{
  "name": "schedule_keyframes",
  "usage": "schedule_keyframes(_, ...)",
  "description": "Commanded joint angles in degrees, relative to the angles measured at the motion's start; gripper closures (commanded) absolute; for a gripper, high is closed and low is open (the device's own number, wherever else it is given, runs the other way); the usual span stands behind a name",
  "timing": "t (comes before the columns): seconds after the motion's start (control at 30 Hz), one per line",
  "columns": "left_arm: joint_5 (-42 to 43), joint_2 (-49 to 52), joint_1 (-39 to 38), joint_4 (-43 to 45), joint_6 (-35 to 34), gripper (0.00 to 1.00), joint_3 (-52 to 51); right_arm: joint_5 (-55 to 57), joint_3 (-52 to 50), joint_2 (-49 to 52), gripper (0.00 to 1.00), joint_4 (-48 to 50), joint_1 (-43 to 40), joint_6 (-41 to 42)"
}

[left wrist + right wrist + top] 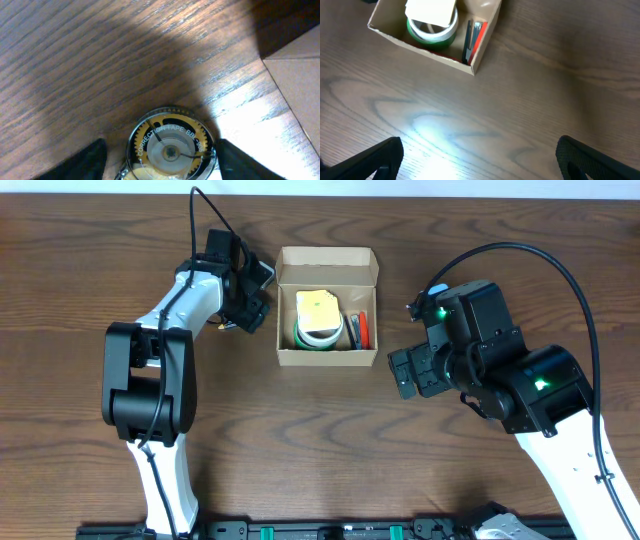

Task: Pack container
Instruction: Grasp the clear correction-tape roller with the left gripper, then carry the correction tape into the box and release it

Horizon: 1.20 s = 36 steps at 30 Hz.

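Observation:
The container, a tan cardboard box (pixel 326 356), stands open at the table's middle with its flap lid folded back. Inside are a green tape roll (pixel 318 338) with a yellow note pad (pixel 318 307) on top, and red and black pens (pixel 360 328). The box also shows in the right wrist view (pixel 481 50) and in the left wrist view (pixel 295 85). My left gripper (pixel 246 308) is just left of the box. Its open fingers (pixel 165 160) straddle a round correction tape dispenser (pixel 170 142) lying on the table. My right gripper (pixel 408 370) is open and empty, right of the box (pixel 482 162).
The dark wood table (pixel 330 450) is bare in front of the box and under the right gripper. A black rail (pixel 320 530) runs along the front edge. Black cables loop above both arms.

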Motion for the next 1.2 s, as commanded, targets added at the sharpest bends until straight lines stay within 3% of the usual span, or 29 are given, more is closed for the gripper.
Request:
schedule_keyframes(0.0,-0.48,1.40,0.35,-0.09,0.00,0.42,0.07,0.02,-0.04,-0.57,0.01,-0.07,-0.37,-0.74)
schedule_keyframes(0.37,-2.03,1.33,0.35,-0.04,-2.23,0.70,0.09,0.02,-0.04,-0.57,0.01,-0.07,-0.37,-0.74)
schedule_keyframes(0.63,-4.85,-1.88,0.35,-1.49,-4.50,0.81,1.90,0.02,-0.04,-0.57,0.01,-0.07,-0.37,-0.74)
schedule_keyframes(0.83,-5.86,-10.45,0.26,-1.70,-11.87,0.82,4.57,0.02,-0.04,-0.57,0.01,-0.09,-0.37,-0.74)
schedule_keyframes(0.97,-0.52,-16.46,-1.31,-1.66,-19.15,0.88,5.35,0.02,-0.04,-0.57,0.01,-0.07,-0.35,-0.74)
schedule_keyframes(1.17,7.91,-20.50,-7.78,-1.03,-29.22,0.88,5.33,0.02,-0.04,-0.57,0.01,-0.07,-0.35,-0.74)
